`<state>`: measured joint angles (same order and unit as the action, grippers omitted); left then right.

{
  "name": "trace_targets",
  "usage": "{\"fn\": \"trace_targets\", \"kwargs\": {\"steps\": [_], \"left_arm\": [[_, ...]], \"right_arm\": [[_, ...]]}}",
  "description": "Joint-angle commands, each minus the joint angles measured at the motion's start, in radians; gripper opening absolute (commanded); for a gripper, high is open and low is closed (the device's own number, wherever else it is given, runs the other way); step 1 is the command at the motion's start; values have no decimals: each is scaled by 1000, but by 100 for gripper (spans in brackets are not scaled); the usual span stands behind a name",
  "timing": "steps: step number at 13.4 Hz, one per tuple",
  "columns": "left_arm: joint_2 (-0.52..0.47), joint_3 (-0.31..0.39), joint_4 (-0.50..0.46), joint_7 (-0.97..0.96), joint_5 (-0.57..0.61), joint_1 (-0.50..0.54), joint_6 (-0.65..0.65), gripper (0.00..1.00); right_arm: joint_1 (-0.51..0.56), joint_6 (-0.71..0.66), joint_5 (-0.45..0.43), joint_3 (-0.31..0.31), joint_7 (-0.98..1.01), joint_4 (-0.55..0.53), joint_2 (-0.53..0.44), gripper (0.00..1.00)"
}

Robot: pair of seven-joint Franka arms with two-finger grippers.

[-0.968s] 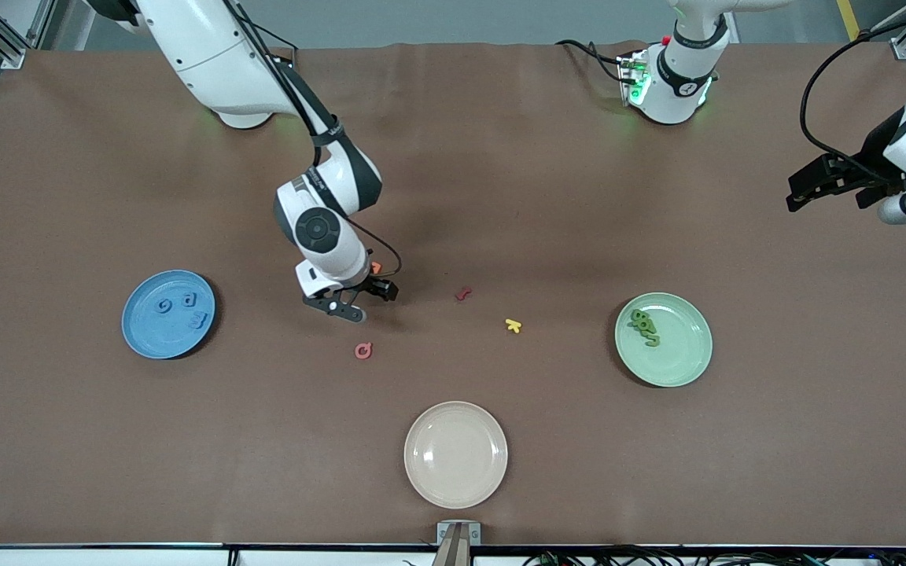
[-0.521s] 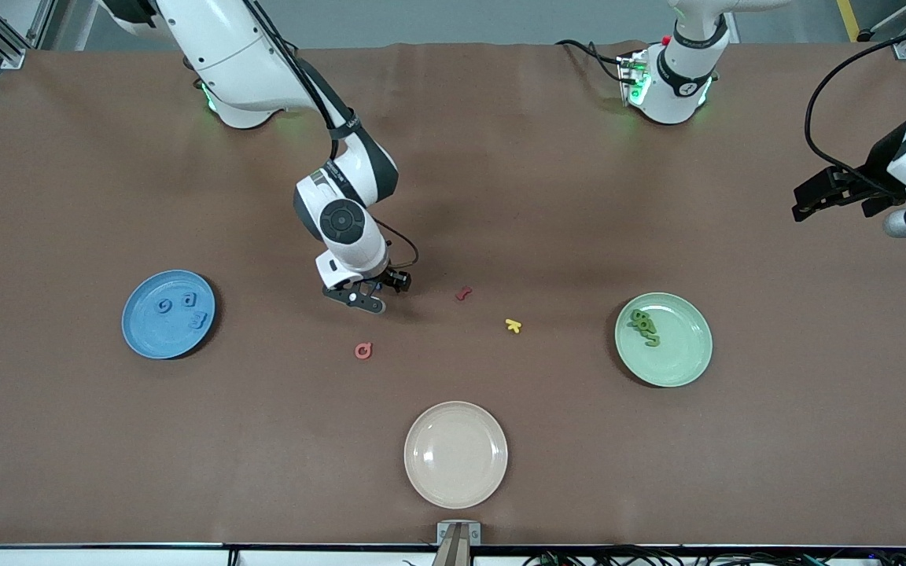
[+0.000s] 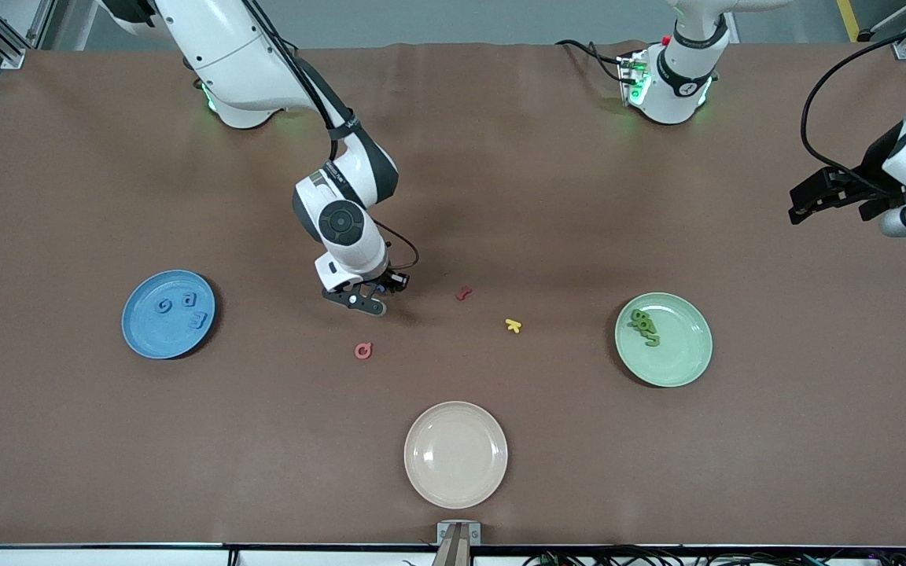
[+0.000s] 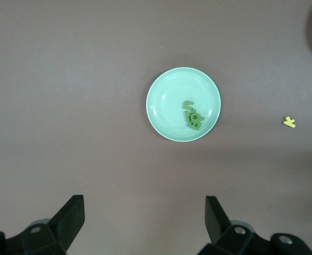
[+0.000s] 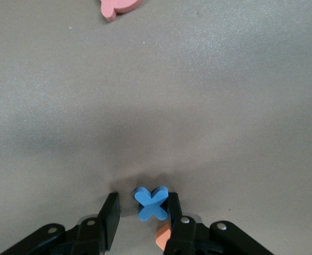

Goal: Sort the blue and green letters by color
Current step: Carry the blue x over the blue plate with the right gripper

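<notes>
Fingers of the right gripper (image 5: 140,218) are standing low at the table near its middle, parted to either side of a blue X letter (image 5: 152,202) that is lying flat between them; one finger seems to be touching it, the other is just apart, so I would not call it gripped yet. An orange letter (image 5: 163,237) is peeking out just beside the blue one, under the same finger.

Out toward the right arm's end, the blue plate (image 3: 168,314) is carrying three blue letters (image 3: 183,307). Toward the left arm's end, the green plate (image 4: 183,104) is holding a small cluster of green letters (image 4: 192,116). The left gripper (image 4: 142,226) is waiting with its fingers spread wide and nothing in them, high over the table at its own end.

Judging from this, the green side looks finished and the blue X seems to be the last piece left to carry over. A pink letter (image 3: 362,350), a red one (image 3: 463,293) and a yellow one (image 3: 513,325) are lying loose mid-table, and a cream plate (image 3: 455,453) is sitting nearest the front camera.
</notes>
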<state>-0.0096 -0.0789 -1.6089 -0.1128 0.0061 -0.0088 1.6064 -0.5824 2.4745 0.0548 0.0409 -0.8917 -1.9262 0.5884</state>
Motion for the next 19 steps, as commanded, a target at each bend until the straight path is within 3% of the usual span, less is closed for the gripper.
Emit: {"fn": "trace_targets", "kwargs": {"steps": [1,5,8,10,13,19], "left_arm": [[2,-5,17,16,9,3,-3,100],[7,-7,17,8,9,-5,1,100],[7,-7,17,13,9,-3,0,100],[13,-7,17,9,11,-7,6,100],[11,-8,15,8,11,-7,3,100],[11,-8,18,13,11,-7,3,100]], "right_arm": [[13,-6,-9,-6,16,1,19,25],[16,0,-10,-9,20,4,24,5],[59,-22,-9,-9,101,13,8,4],[120,-107,-9,-9,192,12,-39,4],[237,-210,-9,-9,423,9,-113,3],[507,-249,-12,-12,958,-13,-171,3]]}}
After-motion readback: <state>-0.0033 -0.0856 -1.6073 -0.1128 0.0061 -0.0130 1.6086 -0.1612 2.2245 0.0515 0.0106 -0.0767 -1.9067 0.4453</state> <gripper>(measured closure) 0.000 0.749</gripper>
